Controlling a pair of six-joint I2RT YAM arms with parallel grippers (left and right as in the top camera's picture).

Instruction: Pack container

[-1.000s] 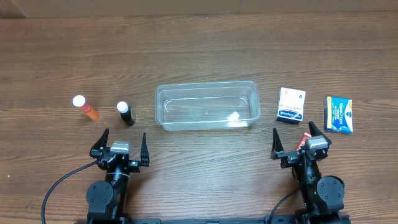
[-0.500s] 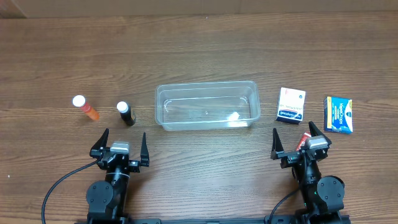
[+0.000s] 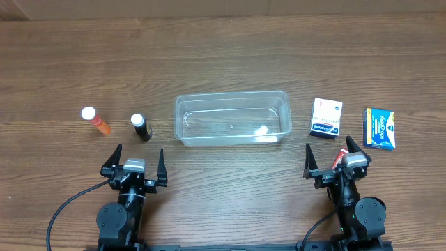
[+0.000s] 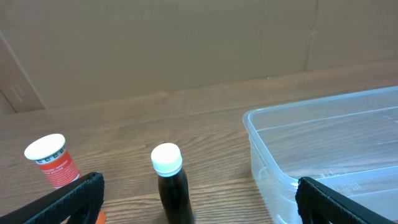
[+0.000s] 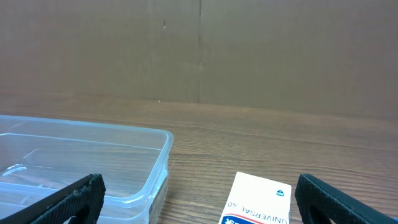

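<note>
The clear plastic container (image 3: 232,119) sits empty at the table's middle; it also shows in the left wrist view (image 4: 329,149) and the right wrist view (image 5: 81,162). Left of it stand a dark bottle with a white cap (image 3: 141,127) (image 4: 171,182) and an orange bottle with a white cap (image 3: 95,120) (image 4: 53,160). Right of it lie a white box (image 3: 326,118) (image 5: 258,200) and a blue box (image 3: 380,128). My left gripper (image 3: 138,162) is open and empty, below the dark bottle. My right gripper (image 3: 333,158) is open and empty, below the white box.
A small red item (image 3: 341,155) lies by the right gripper's fingers. A brown cardboard wall (image 4: 186,43) stands behind the table's far edge. Bare wooden tabletop (image 3: 230,63) lies beyond the container.
</note>
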